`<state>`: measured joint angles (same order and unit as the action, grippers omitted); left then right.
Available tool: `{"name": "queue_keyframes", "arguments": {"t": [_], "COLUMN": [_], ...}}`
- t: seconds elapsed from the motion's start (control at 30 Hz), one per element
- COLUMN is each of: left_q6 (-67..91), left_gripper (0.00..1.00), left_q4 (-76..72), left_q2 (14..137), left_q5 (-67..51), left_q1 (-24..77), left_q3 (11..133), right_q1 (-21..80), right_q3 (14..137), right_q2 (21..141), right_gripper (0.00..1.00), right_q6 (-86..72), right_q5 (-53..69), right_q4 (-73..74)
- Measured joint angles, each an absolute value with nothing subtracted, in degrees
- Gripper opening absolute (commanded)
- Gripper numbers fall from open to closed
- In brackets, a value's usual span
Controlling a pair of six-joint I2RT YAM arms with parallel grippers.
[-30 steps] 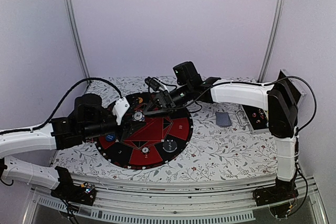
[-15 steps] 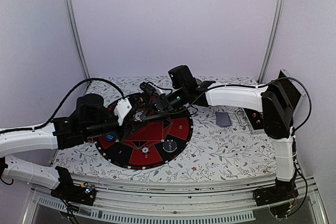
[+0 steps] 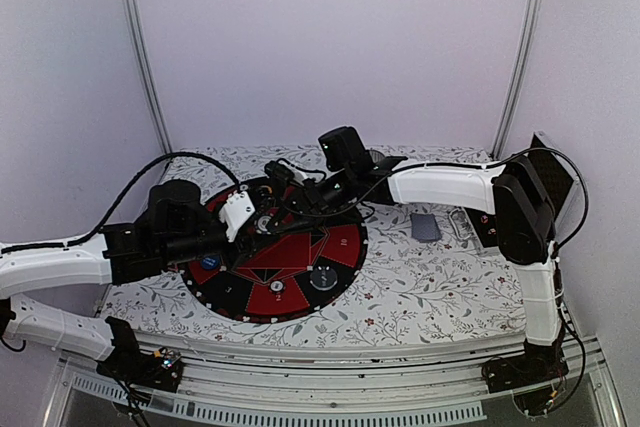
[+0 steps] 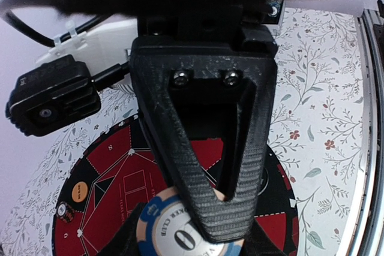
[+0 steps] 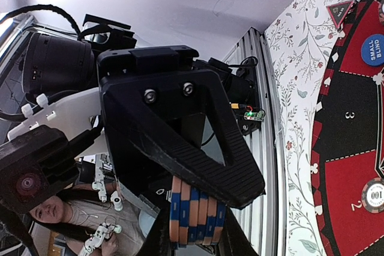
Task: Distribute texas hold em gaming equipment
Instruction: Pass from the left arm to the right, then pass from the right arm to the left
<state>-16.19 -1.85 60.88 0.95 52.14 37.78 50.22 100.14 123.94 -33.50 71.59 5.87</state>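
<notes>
Above the round red-and-black mat [image 3: 300, 259] my two grippers meet. A stack of several blue-and-orange poker chips [image 5: 195, 215] sits edge-on between the fingers of my right gripper [image 5: 204, 223], which is closed around it. My left gripper [image 4: 217, 239] is shut on the same stack, its upper finger lying across the top chip's face [image 4: 174, 232]. From above, the left gripper [image 3: 257, 219] and right gripper [image 3: 279, 201] almost touch and the stack is hidden between them. A grey-blue card deck [image 3: 426, 227] lies on the cloth to the right.
Single chips lie on the mat: a blue one [image 3: 209, 262], a black-and-white one [image 3: 322, 277] and an orange one [image 4: 81, 192]. A black tray [image 3: 490, 225] stands at the table's right edge. Cables trail over the mat's far side.
The right gripper has slid left to the left gripper and its jaws have closed in on the chip stack. The left gripper has held still with the chips.
</notes>
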Motion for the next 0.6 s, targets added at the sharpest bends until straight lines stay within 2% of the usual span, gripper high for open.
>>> {"name": "queue_keyframes", "arguments": {"t": [0.13, 0.3, 0.4, 0.6], "left_q6": [-16.73, -18.46, -19.46, -19.79], "left_gripper": [0.48, 0.65, 0.68, 0.66], "left_q4": [-1.85, -1.54, 1.78, 12.88], "left_q2": [60.86, 60.71, 60.99, 66.78], "left_q5": [1.15, 1.72, 2.02, 1.85], "left_q1": [52.14, 52.23, 52.27, 52.4], "left_q3": [37.78, 38.15, 40.77, 51.86], "right_q1": [50.24, 50.26, 50.24, 50.11], "right_q3": [100.16, 100.14, 100.14, 100.14], "right_q2": [123.94, 124.01, 124.05, 124.05], "right_gripper": [0.02, 0.02, 0.02, 0.02], "right_q6": [-33.71, -33.65, -33.58, -32.71], "right_q5": [71.53, 70.26, 68.86, 66.37], "right_q4": [5.58, 5.5, 5.98, 7.73]}}
